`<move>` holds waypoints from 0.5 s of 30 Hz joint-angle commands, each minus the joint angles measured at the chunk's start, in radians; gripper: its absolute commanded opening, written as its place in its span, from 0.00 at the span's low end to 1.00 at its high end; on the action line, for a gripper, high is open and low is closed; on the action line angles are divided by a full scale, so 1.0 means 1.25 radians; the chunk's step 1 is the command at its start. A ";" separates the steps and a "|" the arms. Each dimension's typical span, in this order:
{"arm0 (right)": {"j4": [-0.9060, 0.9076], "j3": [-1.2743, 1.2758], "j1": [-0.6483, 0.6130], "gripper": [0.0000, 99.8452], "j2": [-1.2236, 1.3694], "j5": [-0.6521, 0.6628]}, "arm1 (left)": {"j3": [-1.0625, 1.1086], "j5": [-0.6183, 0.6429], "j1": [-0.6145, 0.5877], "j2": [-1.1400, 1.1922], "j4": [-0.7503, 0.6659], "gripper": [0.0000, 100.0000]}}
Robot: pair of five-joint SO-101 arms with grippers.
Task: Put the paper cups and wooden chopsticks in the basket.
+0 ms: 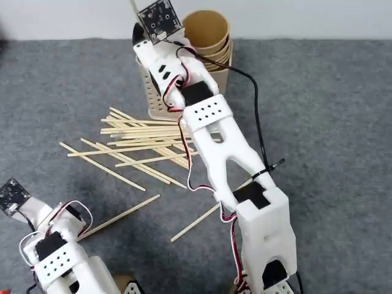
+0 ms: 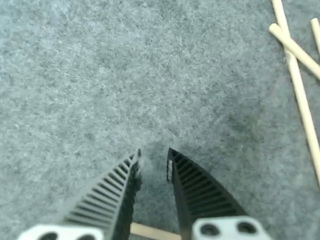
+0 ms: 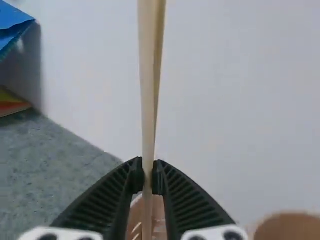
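Grey, felt-like covering lies over the table (image 1: 331,122), filling most of the frame. A plain white wall (image 1: 294,18) runs along the top edge. A blue object (image 3: 12,22) stands near it.

The paper cups (image 1: 206,29) sit in the basket (image 1: 154,103), with chopsticks (image 1: 138,138) scattered on the table (image 1: 331,122) just before it.

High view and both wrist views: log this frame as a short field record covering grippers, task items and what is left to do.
right gripper: shut on held chopsticks, which stand upright above the basket
left gripper: open, holding nothing, low over the grey mat
paper cups: stacked, apparently standing in the basket
loose chopsticks: a pile on the mat in front of the basket, with a few strays nearer the arms' bases
left to do: loose chopsticks not yet in the basket
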 commanded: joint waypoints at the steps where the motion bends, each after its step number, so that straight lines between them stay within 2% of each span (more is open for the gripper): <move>1: -0.013 -0.025 -0.002 0.01 -0.003 -0.022 | -0.003 -0.009 0.001 -0.001 -0.010 0.09; 10: -0.009 -0.025 -0.001 0.01 0.010 -0.022 | -0.003 -0.009 0.001 -0.001 -0.010 0.09; 15: 0.055 -0.026 -0.002 0.01 0.010 -0.022 | -0.003 -0.009 0.001 -0.001 -0.011 0.09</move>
